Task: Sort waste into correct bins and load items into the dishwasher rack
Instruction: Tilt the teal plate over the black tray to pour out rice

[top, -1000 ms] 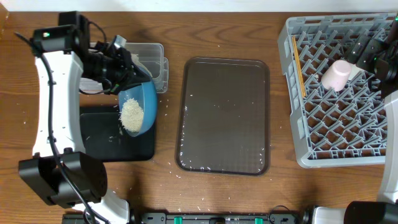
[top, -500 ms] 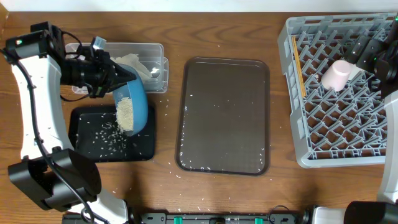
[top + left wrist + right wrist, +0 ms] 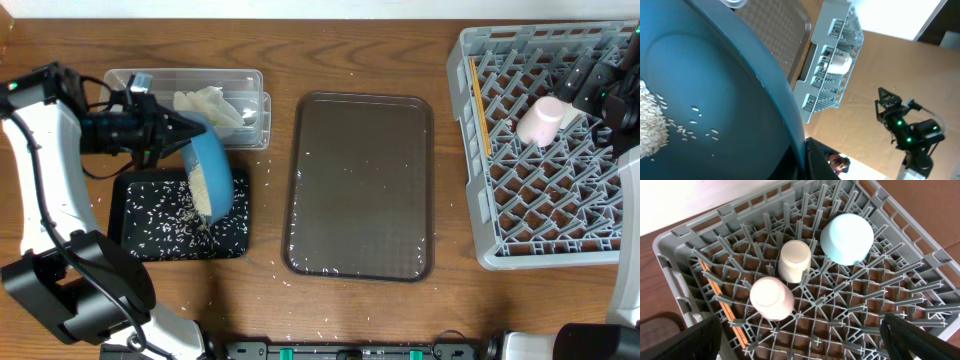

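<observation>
My left gripper (image 3: 176, 134) is shut on the rim of the large dark-blue dish (image 3: 213, 165), which it holds tilted steeply over the black tray (image 3: 136, 246). White rice (image 3: 200, 188) slides down the dish, and grains lie scattered on the tray. In the left wrist view the dish (image 3: 715, 90) fills the left half of the frame, with rice (image 3: 650, 132) at the left. The clear tub (image 3: 250, 82) holds crumpled tissue (image 3: 205, 104). My right gripper (image 3: 805, 347) hangs open above the dishwasher rack (image 3: 920, 265), which holds the pink cup (image 3: 771, 297), white cup (image 3: 794, 260), light-blue bowl (image 3: 846, 237) and chopsticks (image 3: 722, 305).
A brown serving tray (image 3: 360, 185) lies mid-table between the black tray and the grey rack (image 3: 470, 150). Stray rice grains (image 3: 290, 266) dot the wood near the serving tray's front edge. The tub sits right behind the black tray.
My left arm has swung left and tipped the dish steeper. Rice has poured from the dish onto the black tray. The right arm has not moved.
</observation>
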Controlling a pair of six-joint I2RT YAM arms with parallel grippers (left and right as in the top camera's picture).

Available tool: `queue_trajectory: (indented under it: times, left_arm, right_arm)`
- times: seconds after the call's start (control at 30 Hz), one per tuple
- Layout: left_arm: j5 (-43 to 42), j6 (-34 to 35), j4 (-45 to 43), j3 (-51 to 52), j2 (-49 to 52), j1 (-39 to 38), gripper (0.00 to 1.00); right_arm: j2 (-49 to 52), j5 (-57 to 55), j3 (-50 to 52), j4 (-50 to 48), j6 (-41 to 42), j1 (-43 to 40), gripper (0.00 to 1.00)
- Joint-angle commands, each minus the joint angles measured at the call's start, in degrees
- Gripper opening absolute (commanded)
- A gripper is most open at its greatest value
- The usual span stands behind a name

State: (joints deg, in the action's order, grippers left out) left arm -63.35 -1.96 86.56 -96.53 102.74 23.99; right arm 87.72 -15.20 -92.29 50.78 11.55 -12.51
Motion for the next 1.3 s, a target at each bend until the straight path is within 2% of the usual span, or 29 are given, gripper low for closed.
queue_trajectory:
  times: [0.0, 0.13, 0.37, 0.6, 0.9, 1.27]
  left_arm:
    - [-4.31, -2.62, 0.20, 1.11, -1.53, 2.36, 0.06]
    - [-7.72, -4.11, 0.15, 3.17, -1.53, 5.16, 0.06]
    - [-8.46, -4.76, -0.07, 6.93, -1.53, 8.41, 0.06]
    - [-14.23, -9.03, -0.04, 11.23, -1.53, 9.77, 0.06]
    - [-19.76, -9.40, -0.07, 13.05, -1.53, 12.39, 0.06]
    - [-20.31, -11.06, 0.74, 13.07, -1.49, 15.98, 0.06]
  right_arm:
    - [-0.20, -0.42, -0.37, 0.04, 0.63, -0.22, 0.99]
    - [-0.20, -0.42, -0.37, 0.04, 0.63, -0.22, 0.99]
    - [-0.20, -0.42, -0.37, 0.04, 0.63, -0.22, 0.99]
    - [-0.20, -0.42, -0.37, 0.04, 0.63, -0.22, 0.99]
    - [-0.20, -0.42, -0.37, 0.04, 0.63, -0.22, 0.99]
    - [-0.20, -0.42, -0.37, 0.04, 0.63, -0.22, 0.99]
